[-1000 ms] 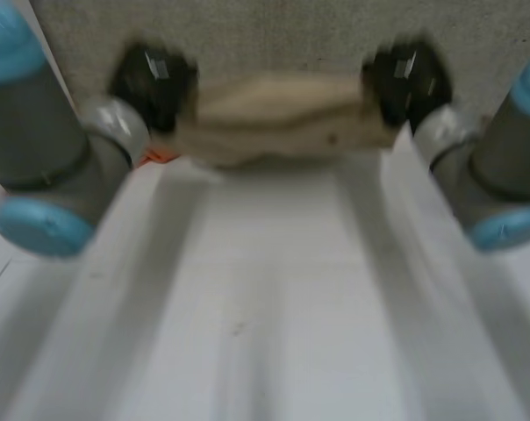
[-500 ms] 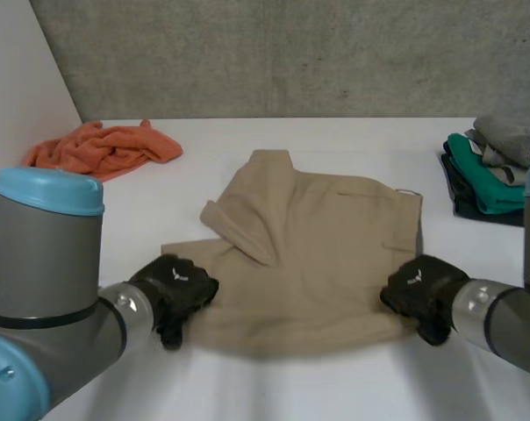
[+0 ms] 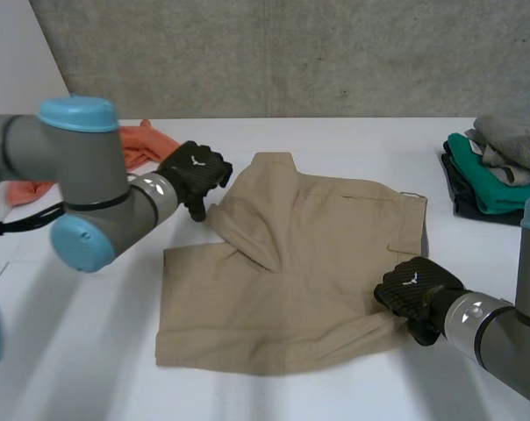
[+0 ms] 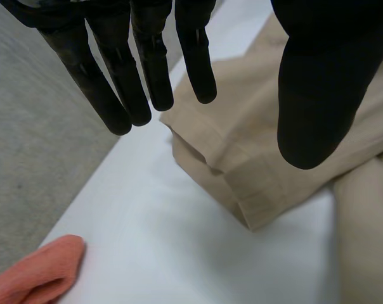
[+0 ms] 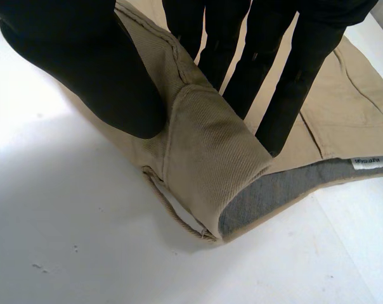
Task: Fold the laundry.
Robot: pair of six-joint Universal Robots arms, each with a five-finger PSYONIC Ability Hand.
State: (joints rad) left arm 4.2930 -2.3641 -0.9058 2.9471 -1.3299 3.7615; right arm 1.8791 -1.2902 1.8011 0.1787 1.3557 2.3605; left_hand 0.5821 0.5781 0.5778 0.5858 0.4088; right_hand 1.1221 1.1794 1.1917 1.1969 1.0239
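An orange cloth (image 3: pixel 151 145) lies crumpled at the far left of the white table (image 3: pixel 89 351), partly behind the robot's left arm (image 3: pixel 89 189). Just beside it, the left hand (image 3: pixel 195 171) hangs at the far left edge of a pair of khaki shorts (image 3: pixel 309 263). The left wrist view shows this hand (image 4: pixel 324 76) open, fingers straight and thumb spread wide, holding nothing, above the stitched hem (image 4: pixel 255 202) of one leg; whether it touches the fabric cannot be told. The shorts lie at the middle of the table, their long axis running across it: legs pointing toward the robot's left, waistband toward its right, the farther leg folded back over the garment at a slant. At the shorts' near right corner the right hand (image 3: pixel 414 294) grips the waistband. In the right wrist view its thumb (image 5: pixel 84 69) and fingers (image 5: pixel 293 82) pinch a raised fold of khaki between them, and the grey lining (image 5: pixel 274 196) shows beneath. A small white label (image 5: pixel 372 163) is sewn to that lining, its print too small to read. Each black hand bears a small white mark on its back. At the table's far right sits a stack of folded clothes (image 3: pixel 489 171), green, grey and dark, well apart from the shorts.
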